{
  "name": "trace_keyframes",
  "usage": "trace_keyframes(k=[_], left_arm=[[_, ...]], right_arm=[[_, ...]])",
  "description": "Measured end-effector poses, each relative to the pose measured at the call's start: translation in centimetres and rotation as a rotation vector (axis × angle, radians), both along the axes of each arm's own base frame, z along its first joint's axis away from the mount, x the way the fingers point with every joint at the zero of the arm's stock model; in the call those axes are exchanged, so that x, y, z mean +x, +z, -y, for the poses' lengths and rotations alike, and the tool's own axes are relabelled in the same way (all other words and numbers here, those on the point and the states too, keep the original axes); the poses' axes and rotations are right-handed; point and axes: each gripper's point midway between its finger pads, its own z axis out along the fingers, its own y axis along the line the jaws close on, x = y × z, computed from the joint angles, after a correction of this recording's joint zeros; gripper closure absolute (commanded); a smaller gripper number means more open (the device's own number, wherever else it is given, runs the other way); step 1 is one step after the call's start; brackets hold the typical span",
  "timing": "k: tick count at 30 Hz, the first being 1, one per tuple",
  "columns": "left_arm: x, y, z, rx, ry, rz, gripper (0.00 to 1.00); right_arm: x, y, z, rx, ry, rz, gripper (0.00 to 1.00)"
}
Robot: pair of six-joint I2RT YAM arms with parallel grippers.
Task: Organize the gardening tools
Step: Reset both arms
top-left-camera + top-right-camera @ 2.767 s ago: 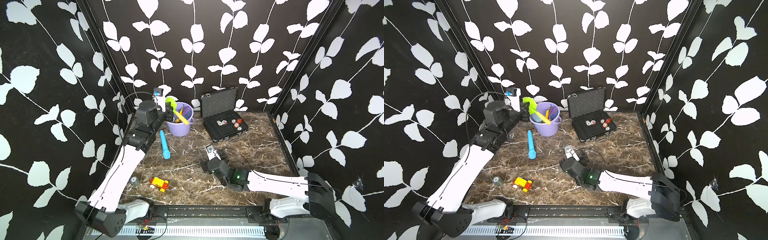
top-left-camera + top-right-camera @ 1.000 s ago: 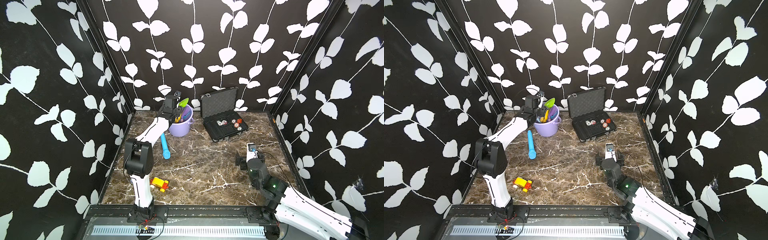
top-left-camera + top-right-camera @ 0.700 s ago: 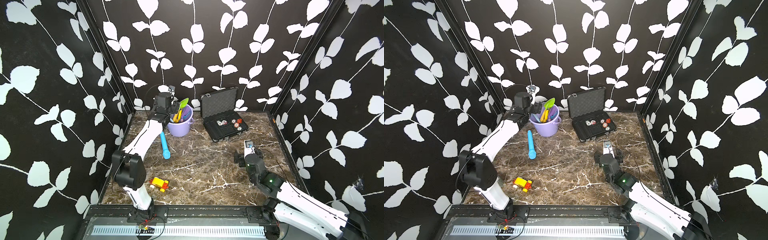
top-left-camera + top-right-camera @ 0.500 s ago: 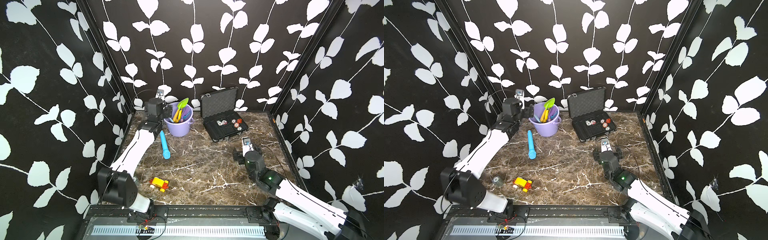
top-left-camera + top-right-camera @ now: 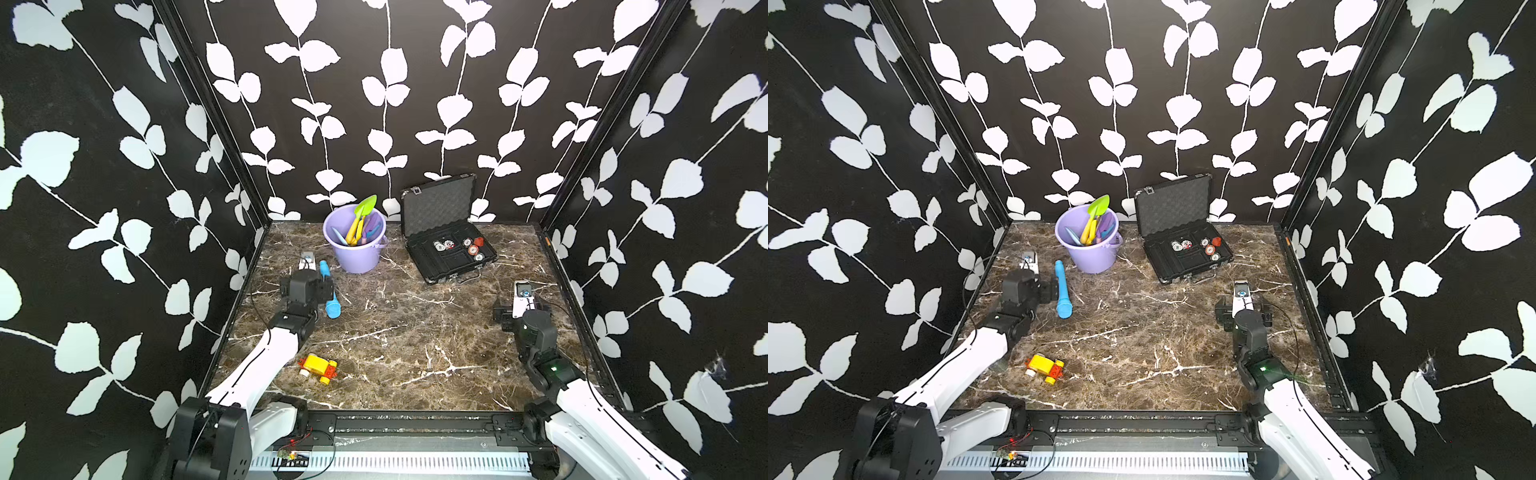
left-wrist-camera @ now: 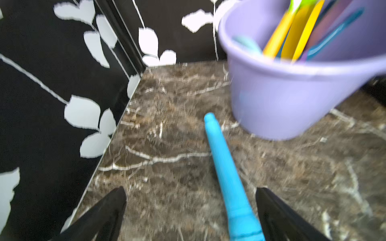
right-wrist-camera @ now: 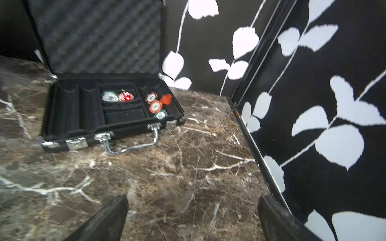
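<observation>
Marble top (image 5: 415,332), tools (image 5: 365,206) in bucket (image 5: 359,258) nr back wall (image 5: 415,104), open mid.

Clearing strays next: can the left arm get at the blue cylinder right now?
Probably yes: the left pincer hangs open low over the table, the blue cylinder lies uncovered ahead of and below its jaws, and the purple bucket stands beyond its far end.

smooth plastic bucket (image 5: 358,257); polished marble-look tabletop (image 5: 415,345); foam-lined case (image 5: 440,205).
</observation>
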Motion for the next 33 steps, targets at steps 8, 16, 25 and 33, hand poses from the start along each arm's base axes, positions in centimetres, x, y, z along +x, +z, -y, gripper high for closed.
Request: trace_keyframes(k=[8,16,25,33], left_arm=[[-0.4,-1.6,-0.7,0.048,0.012,0.05,0.01],[1.7,-2.6,-0.2,0.103,-0.02,0.069,0.01],[3.7,-5.1,0.1,0.126,-0.068,0.055,0.01],[5.0,-7.9,-1.4,0.055,-0.091,0.041,0.01]], right_arm=[[0.8,-4.2,3.1,0.034,-0.054,-0.068,0.01],[3.3,-7.6,3.9,0.07,-0.018,-0.14,0.01],[5.6,-7.7,2.2,0.099,0.101,-0.096,0.01],[6.9,-7.1,1.1,0.137,0.18,-0.025,0.01]])
